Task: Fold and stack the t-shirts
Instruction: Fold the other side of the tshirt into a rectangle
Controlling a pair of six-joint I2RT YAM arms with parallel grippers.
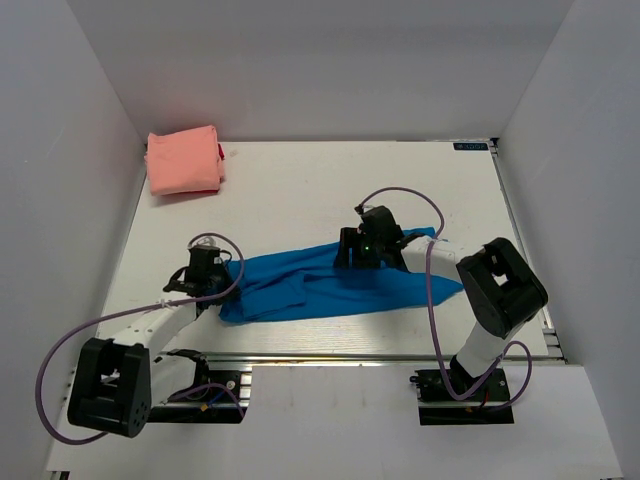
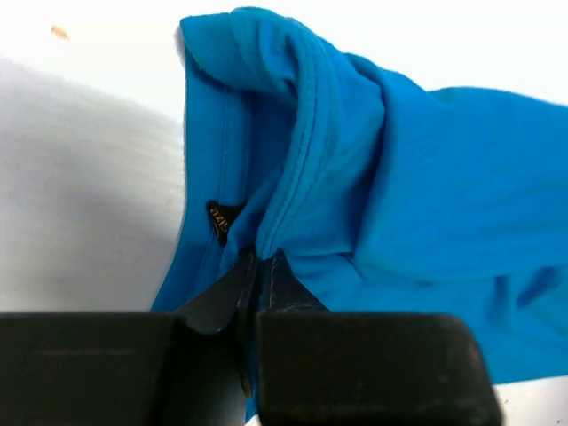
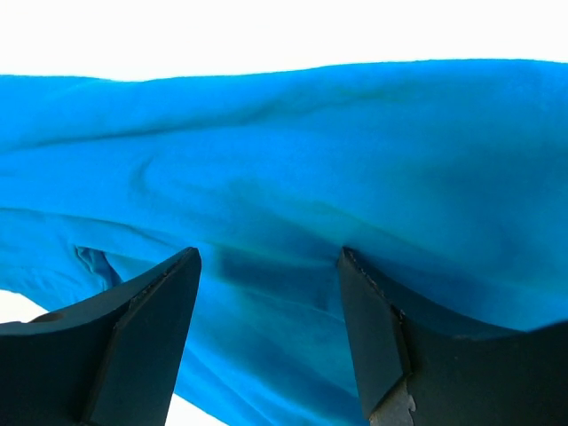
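The bright blue t-shirt [image 1: 330, 285] lies bunched in a long strip across the middle of the table. My left gripper [image 1: 212, 285] is at its left end, shut on a fold of the shirt near the collar hem [image 2: 293, 160]; its gripper [image 2: 259, 262] pinches the cloth. My right gripper [image 1: 352, 258] is over the upper middle of the shirt, open, its fingers [image 3: 169, 293] pressed down on the blue cloth [image 3: 284, 177] with nothing gripped between them. The salmon-pink t-shirt [image 1: 184, 160] sits folded at the far left corner.
White walls close in the table on the left, back and right. A metal rail [image 1: 400, 358] runs along the near edge. Purple cables [image 1: 400, 192] loop from both arms above the table.
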